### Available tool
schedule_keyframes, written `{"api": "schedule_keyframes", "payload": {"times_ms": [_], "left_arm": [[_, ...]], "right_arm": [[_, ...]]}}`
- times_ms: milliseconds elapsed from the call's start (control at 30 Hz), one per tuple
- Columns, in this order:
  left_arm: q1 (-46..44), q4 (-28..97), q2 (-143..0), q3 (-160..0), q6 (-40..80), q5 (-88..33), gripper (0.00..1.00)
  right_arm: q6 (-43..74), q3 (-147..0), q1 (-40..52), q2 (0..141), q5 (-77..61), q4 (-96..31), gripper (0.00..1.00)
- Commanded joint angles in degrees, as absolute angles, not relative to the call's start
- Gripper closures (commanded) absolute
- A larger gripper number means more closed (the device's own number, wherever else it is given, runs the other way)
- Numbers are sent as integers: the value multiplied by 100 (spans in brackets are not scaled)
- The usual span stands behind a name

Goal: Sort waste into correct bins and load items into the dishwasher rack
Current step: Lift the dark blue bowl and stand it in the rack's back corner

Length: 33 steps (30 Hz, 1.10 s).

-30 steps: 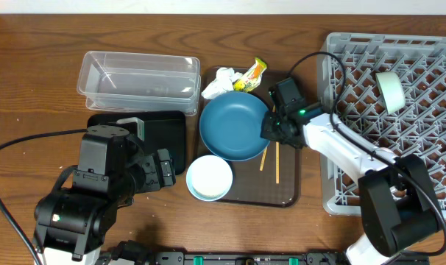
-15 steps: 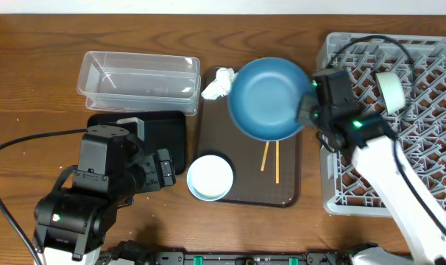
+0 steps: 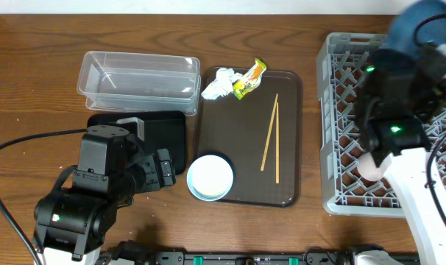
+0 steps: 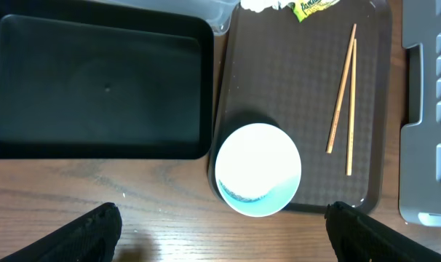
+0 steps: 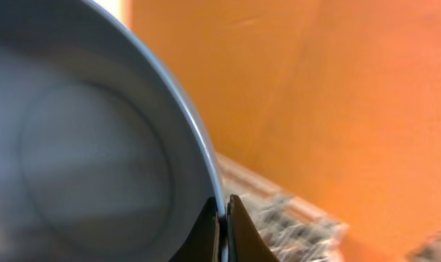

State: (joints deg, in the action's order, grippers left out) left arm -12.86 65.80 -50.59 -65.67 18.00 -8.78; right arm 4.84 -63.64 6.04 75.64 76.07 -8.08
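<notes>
The large dark-blue round bowl [image 5: 82, 145] hangs above the light-grey plastic lattice rack [image 3: 330, 147] at 2 o'clock, its rim clenched in the right jaws, probably to slot it on edge; left jaws released, idle at 7 o'clock

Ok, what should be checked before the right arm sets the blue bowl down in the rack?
1. Grip: right gripper pinches the dark-blue bowl's rim: ok.
2. Bowl over the dishwasher rack: ok, near its far edge.
3. Landing spot free: cannot tell; the arm hides it.
4. Left gripper out of the way: ok, open beside the black tub.
5. Tray emptied: not ok; it holds chopsticks, mint-green bowl, wrapper; tissue at its corner.
</notes>
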Motion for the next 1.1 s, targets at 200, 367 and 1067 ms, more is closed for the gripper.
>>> {"api": "schedule_keyframes", "payload": {"times_ms": [200,367,1067], "left_arm": [[-1282,6595,-5059,-6672,1804,-827,8],[-1282,6595,-5059,-6672,1804,-827,8],[-1282,6595,-5059,-6672,1804,-827,8]], "right_arm": [[-1424,-6405,-510,8042,7990,-405,99],[-1584,-6405,-696,8344,7732,-399,99],[-3651,-6405,257,9950,7513,941,66]]}}
